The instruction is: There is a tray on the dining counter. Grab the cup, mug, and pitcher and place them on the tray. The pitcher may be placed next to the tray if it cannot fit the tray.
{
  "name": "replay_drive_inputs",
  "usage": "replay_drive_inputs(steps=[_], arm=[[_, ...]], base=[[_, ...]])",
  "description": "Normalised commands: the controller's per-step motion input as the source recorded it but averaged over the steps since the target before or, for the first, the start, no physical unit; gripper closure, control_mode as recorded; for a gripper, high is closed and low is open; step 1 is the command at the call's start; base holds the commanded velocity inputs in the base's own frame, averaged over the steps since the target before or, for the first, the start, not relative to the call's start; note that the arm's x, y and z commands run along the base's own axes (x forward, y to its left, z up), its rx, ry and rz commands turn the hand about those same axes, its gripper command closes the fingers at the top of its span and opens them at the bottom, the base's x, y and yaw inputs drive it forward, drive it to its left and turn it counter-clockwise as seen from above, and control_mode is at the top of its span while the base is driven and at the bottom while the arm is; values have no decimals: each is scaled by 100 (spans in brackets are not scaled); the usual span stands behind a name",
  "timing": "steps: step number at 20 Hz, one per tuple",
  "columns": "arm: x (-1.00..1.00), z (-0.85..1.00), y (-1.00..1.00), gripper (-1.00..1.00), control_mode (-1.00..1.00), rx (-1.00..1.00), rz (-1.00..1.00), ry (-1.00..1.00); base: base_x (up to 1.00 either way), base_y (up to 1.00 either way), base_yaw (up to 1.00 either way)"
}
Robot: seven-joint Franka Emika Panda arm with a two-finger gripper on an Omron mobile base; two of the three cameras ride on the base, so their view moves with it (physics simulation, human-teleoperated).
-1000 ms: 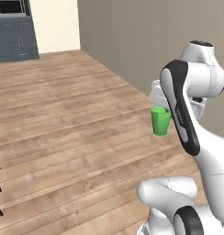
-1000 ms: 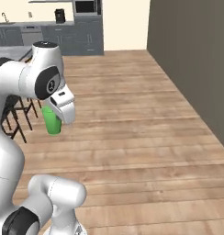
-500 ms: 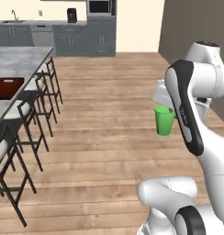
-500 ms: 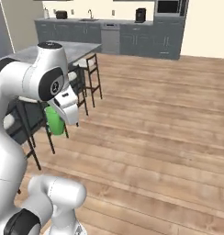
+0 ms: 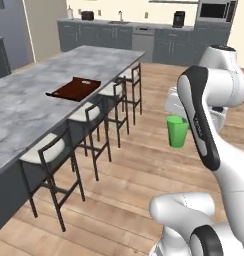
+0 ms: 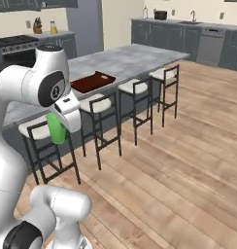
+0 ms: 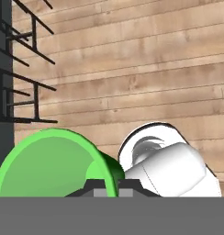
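Left base view, left to right: the dining counter [image 5: 29,105] is running from 7 o'clock up toward 12 o'clock, carrying the tray [image 5: 74,89] at about 10 o'clock, with bar stools [image 5: 94,117] lining its near edge. At 3 o'clock the cup [image 5: 177,131] is hanging upright in the air above the wood floor [image 5: 129,165], well apart from the counter. In the hand view the gripper [image 7: 107,186] is pinching the cup's rim, fingers clamped together on its green wall.
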Motion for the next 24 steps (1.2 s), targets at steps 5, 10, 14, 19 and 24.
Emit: replay_drive_inputs(steps=[5, 10, 14, 19, 24], arm=[[0, 0, 0, 100, 100, 0, 0, 0], [0, 0, 0, 100, 100, 0, 0, 0], [0, 0, 0, 100, 100, 0, 0, 0], [0, 0, 0, 100, 100, 0, 0, 0], [0, 0, 0, 100, 100, 0, 0, 0]], base=[[61, -87, 49], [58, -94, 44], [64, -94, 45], [70, -92, 46], [67, -90, 47]])
